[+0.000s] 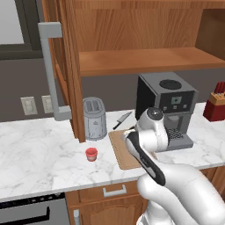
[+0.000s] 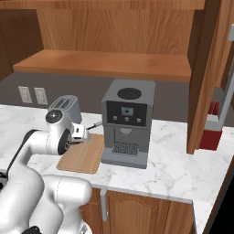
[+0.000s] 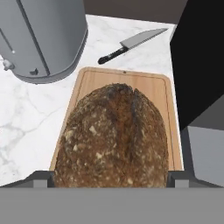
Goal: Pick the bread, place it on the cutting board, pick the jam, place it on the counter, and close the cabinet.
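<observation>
Your biggest landmark is the cabinet point(image 1: 70, 66) up and to the left of the hand, its door swung open with the long grey handle point(image 1: 52, 72) sticking out toward you. Below it runs the white marble surface point(image 1: 39, 149) that carries everything else. Right of the hand stands the coffee machine point(image 2: 127, 121), close against the edge of the cutting board point(image 3: 124, 78). Ahead and to the left of the hand you have the toaster point(image 3: 41, 37), standing just off the board's far left corner.

The hand point(image 3: 111, 177) sits low over the cutting board, and the bread point(image 3: 113, 135) lies between its two fingers — the dark finger blocks press in on either side of the loaf, so the hand is clamped on the bread. You cannot tell from these views whether the loaf already rests on the board or hangs just above it.

Beyond the board's far edge lies a knife point(image 3: 131, 43), blade pointing right. The jam point(image 1: 91, 154) stands on the surface, well to the left of the hand, in front of the toaster.
</observation>
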Controlling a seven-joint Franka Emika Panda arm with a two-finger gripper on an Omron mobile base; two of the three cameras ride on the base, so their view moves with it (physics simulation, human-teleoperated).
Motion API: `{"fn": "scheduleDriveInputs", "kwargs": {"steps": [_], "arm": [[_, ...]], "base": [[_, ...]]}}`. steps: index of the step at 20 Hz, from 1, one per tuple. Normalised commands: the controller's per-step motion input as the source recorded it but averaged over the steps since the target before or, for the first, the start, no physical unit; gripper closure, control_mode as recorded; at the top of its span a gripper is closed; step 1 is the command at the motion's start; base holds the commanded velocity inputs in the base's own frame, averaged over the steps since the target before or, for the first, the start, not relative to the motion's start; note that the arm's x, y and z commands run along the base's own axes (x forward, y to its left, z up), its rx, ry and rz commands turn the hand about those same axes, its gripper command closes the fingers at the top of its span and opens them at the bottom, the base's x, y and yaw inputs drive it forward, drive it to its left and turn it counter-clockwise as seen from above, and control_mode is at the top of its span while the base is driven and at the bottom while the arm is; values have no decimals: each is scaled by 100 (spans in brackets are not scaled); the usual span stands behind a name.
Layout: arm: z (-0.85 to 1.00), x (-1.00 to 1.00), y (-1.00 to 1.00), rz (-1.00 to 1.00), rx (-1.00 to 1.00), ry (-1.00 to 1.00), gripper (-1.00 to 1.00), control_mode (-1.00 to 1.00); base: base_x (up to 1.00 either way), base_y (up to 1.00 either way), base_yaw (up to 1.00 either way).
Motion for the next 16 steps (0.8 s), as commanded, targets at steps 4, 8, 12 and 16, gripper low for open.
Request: {"fn": "scheduleDriveInputs", "kwargs": {"steps": [4, 8, 12, 16], "arm": [[-38, 18, 0, 0, 0, 0, 100, -100], [-38, 17, 0, 0, 0, 0, 100, -100], [-36, 18, 0, 0, 0, 0, 100, -100], [-36, 14, 0, 0, 0, 0, 100, -100]], "base": [[0, 0, 0], [0, 0, 0], [0, 0, 0], [0, 0, 0]]}}
